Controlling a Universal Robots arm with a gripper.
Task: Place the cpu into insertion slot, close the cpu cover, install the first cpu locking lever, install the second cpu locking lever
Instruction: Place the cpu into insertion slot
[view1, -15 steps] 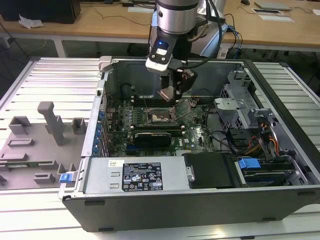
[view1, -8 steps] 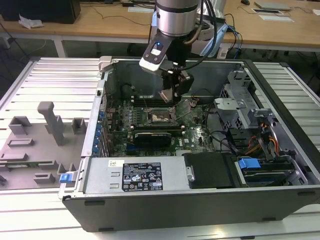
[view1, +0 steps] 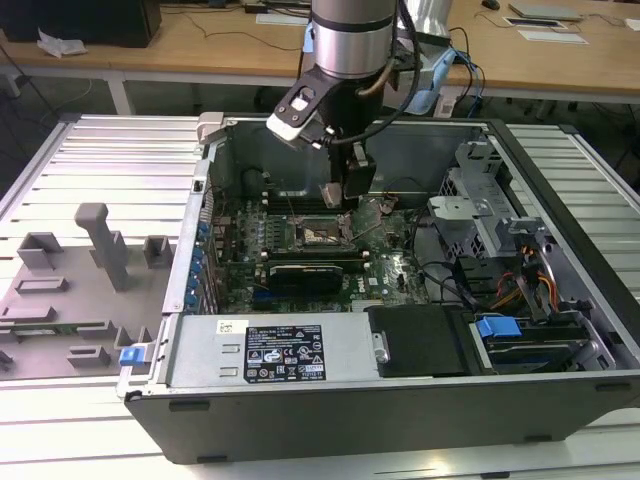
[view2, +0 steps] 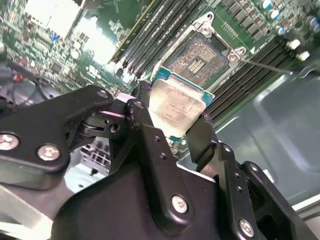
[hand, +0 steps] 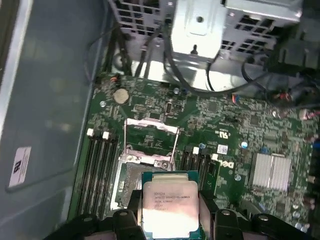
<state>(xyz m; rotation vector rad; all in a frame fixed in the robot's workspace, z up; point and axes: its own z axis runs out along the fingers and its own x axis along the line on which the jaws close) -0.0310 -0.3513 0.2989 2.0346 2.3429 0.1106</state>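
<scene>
Item: one arm working inside an open computer case (view1: 400, 400) laid flat on a slatted bench, seen in the exterior view. End effector: the gripper (view1: 340, 195) was clenched on the cpu (view2: 175, 107), its two black fingers (view2: 142, 117) pressing opposite edges of the chip, metal top facing the wrist cameras in both wrist views. Position of the cpu: carried clear above the green circuit board (view1: 390, 270), near the insertion slot (view2: 200, 57) but not in it; in the first wrist view the cpu (hand: 170, 207) overlapped only the near edge of the slot. Insertion slot: empty, its glinting contact field bare, flanked by the long black memory slots (view2: 155, 35). The cpu cover (hand: 152, 126): standing raised at the far side of the slot, so the opening was free. Locking lever: a thin wire rod (view2: 265, 66) lay swung away from the slot; the second one could not be told apart with confidence. Step in hand, as judged: the first, placing the cpu, at the approach stage; cover and both levers not yet dealt with. Requirements of the placing, as judged: the chip brought square over the frame, its edges parallel to the slot's, kept level and lowered gently, since a tilted or offset descent could bend the contacts. Other: a grey fixture tray (view1: 60, 290) at the exterior view's left, well apart.
</scene>
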